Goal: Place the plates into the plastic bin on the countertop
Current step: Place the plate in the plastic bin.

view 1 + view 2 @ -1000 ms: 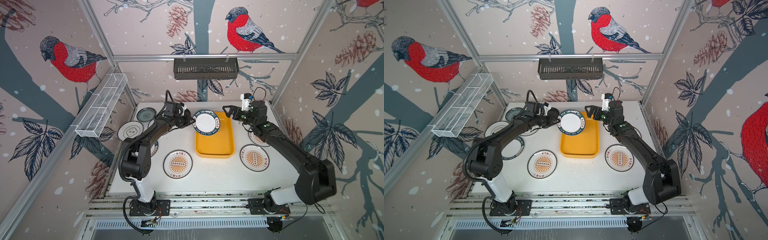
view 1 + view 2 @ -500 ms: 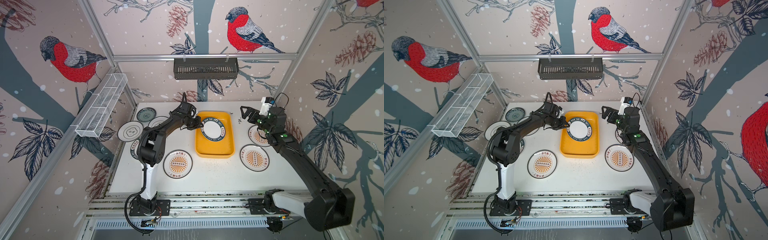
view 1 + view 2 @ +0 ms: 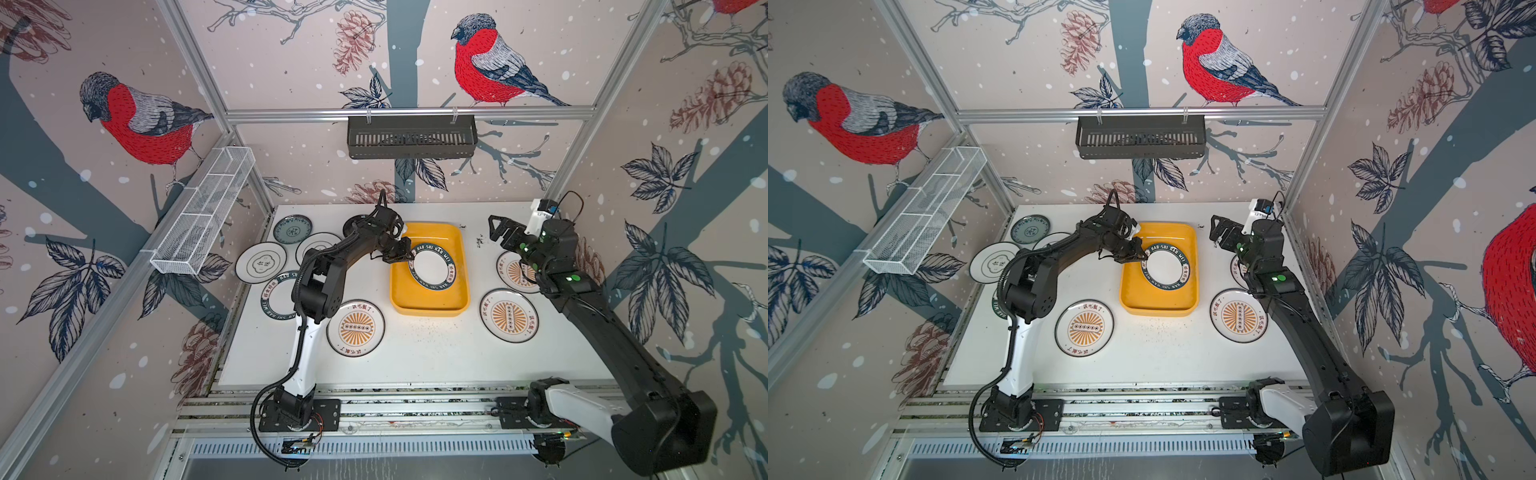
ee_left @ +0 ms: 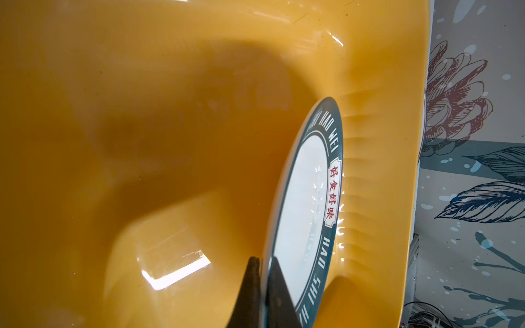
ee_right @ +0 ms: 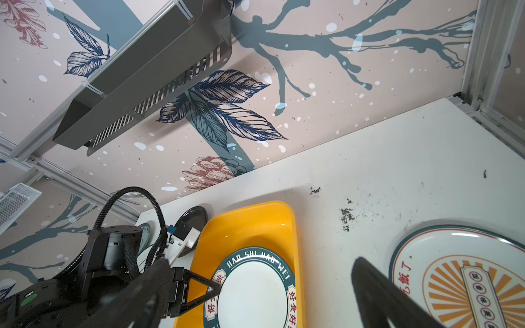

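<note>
While tight on 1 lettered plate (image 3: 432, 266) in bin (image 3: 428, 309), L gripper (image 3: 405, 255); R gripper (image 3: 493, 229) wide; 8 plates (image 3: 355, 328) on countertop (image 3: 415, 357).

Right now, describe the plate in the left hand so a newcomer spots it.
Start at the yellow bin on the white countertop. In it is a white plate with a dark lettered rim, pinched at its edge by the left hand. No other plate is in the bin.

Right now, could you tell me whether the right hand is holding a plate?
No, the right hand stands open and empty above the countertop.
</note>
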`<state>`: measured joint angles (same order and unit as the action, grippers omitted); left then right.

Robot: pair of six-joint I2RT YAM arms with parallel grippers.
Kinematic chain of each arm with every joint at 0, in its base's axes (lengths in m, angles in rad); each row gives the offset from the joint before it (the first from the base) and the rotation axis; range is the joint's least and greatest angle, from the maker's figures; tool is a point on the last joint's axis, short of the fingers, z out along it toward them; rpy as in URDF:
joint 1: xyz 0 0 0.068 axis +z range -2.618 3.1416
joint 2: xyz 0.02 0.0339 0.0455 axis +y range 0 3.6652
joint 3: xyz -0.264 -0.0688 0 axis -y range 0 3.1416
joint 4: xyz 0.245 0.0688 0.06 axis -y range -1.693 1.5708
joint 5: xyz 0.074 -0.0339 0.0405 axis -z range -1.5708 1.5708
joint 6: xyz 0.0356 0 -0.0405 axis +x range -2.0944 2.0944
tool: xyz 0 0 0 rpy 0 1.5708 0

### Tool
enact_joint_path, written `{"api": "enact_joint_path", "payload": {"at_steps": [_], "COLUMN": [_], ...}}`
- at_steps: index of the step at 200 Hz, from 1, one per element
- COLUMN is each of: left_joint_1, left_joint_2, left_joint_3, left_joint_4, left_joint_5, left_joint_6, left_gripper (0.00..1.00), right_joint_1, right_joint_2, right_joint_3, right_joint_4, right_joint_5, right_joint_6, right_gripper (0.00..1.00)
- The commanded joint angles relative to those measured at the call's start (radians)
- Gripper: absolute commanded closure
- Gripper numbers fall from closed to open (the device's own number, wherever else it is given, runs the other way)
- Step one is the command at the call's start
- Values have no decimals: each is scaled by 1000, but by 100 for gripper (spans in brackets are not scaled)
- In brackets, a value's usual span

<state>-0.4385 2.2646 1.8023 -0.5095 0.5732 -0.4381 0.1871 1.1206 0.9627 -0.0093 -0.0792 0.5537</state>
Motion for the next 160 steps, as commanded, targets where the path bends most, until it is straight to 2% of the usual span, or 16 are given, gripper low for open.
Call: {"api": "enact_joint_path", "payload": {"at_steps": [1, 29, 61, 95, 160], "left_joint_1": [0, 0, 0, 0, 0], "left_joint_2": [24, 41, 51, 58, 52], "left_joint_3": [12, 27, 45, 78, 152], "left_joint_4": [-52, -59, -65, -78, -75], "left_joint_5": [-73, -98, -132, -154, -160], "left_joint_6": [9, 4, 2, 9, 4], "left_gripper": [100, 99, 80, 64, 46], "right_joint_1": [-1, 0, 0, 0, 1], "right_joint_2": [-5, -5, 1, 3, 14], "right_joint_3": [2, 4, 5, 6, 11], "right_joint_4": [2, 2, 3, 7, 14], "right_joint_5": [22, 22, 22, 29, 38], "right_joint_6": [3, 5, 9, 8, 4], "right_gripper": [1, 0, 1, 0, 1]}}
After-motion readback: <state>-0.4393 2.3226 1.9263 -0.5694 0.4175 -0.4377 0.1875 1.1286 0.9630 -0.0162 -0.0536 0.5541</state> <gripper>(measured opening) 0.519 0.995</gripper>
